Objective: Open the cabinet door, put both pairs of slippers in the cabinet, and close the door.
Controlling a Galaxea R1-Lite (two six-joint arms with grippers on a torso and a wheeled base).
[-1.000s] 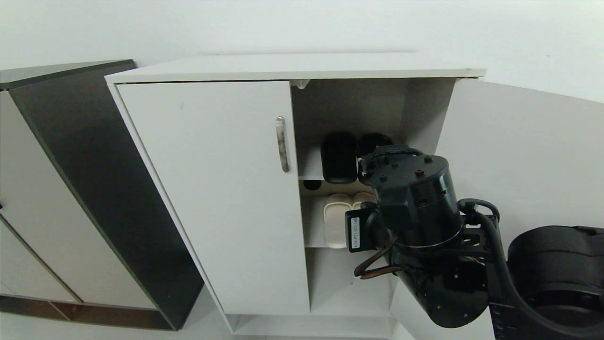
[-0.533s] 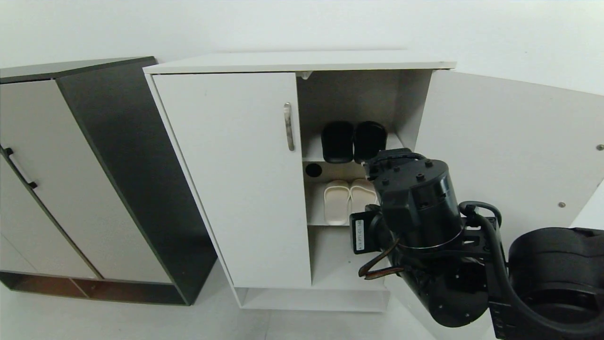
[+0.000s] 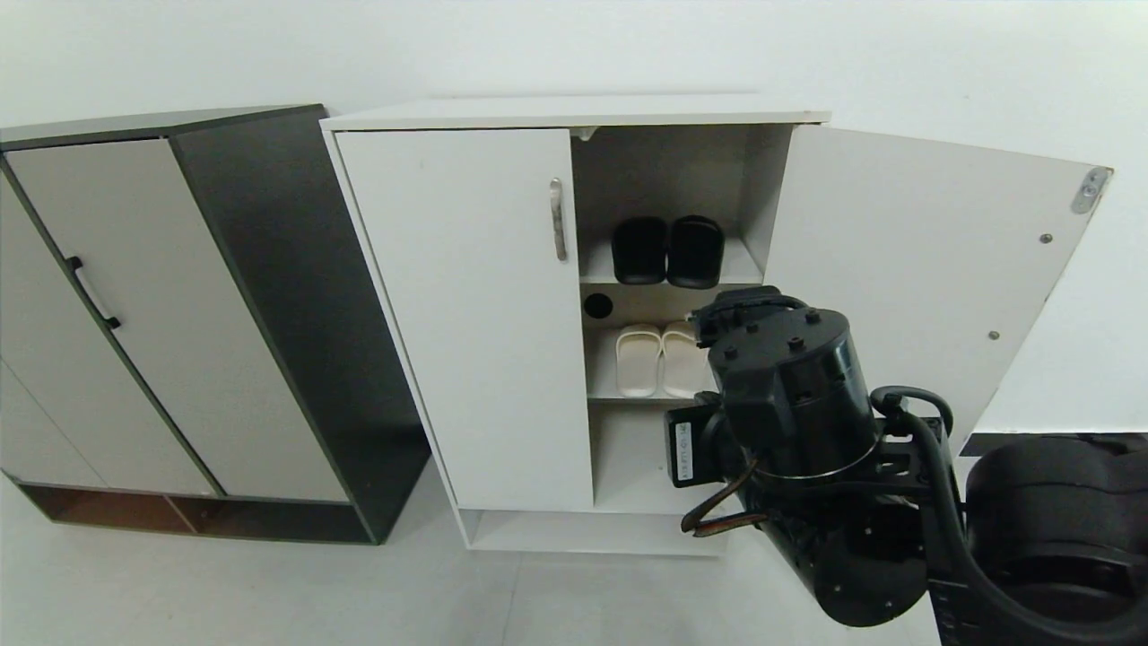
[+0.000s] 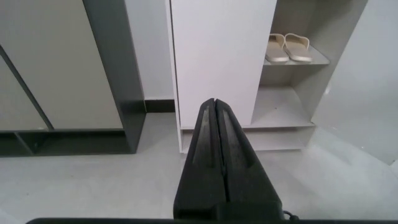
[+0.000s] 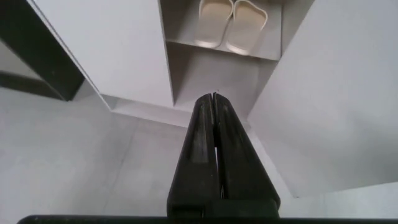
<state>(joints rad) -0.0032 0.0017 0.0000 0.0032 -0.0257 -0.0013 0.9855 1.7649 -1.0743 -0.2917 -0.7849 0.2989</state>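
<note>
Left hand (image 4: 214, 104) is clenched and empty, facing the left door (image 3: 475, 314), which is closed. In the cabinet (image 3: 574, 112), black slippers (image 3: 668, 251) sit on the upper shelf and cream slippers (image 3: 659, 361) on the shelf below. Right hand (image 5: 214, 98), clenched and empty, is nearer the open door (image 3: 915, 269), which stands out to its right. The camera has drawn back since earlier; both pairs lie unshifted.

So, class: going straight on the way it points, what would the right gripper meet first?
Probably the cabinet's bottom compartment, the one below the white slippers. The shut right gripper points into that opening, though depth is unclear.
</note>
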